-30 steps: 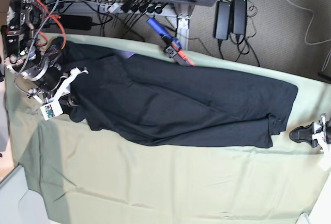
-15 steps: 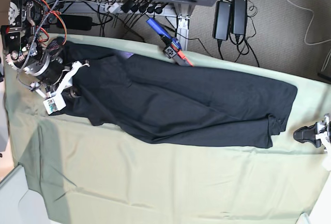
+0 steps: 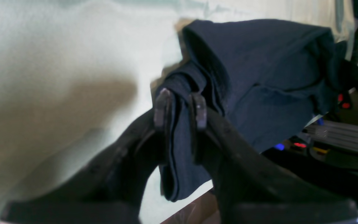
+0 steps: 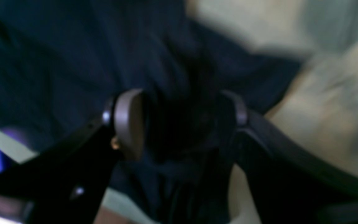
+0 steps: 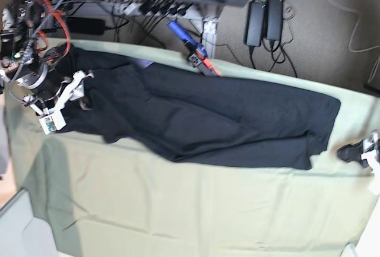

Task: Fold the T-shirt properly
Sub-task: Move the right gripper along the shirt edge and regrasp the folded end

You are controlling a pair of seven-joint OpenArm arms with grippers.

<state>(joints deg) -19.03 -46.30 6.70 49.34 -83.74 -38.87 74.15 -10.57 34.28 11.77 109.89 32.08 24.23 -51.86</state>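
Observation:
The black T-shirt (image 5: 225,120) lies stretched in a long, narrow band across the pale green cloth (image 5: 178,209), plain side up. At its left end my right gripper (image 5: 82,95) stands open. In the right wrist view its fingers (image 4: 129,121) are wide apart, with dark shirt fabric (image 4: 73,56) lying between and under them. At the far right end my left gripper (image 5: 349,152) sits low on the cloth. In the left wrist view it (image 3: 180,112) is slightly open and empty, with the end of the T-shirt (image 3: 259,77) lying beyond the fingertips.
A blue and orange tool (image 5: 191,47) rests at the table's far edge, touching the shirt's upper border. Cables, a power strip and two black power bricks (image 5: 264,19) lie on the floor behind. The table's near left corner (image 5: 24,221) drops off.
My right gripper has opened and moved up and to the left along the shirt's left end. The left gripper has edged slightly right, clear of the fabric.

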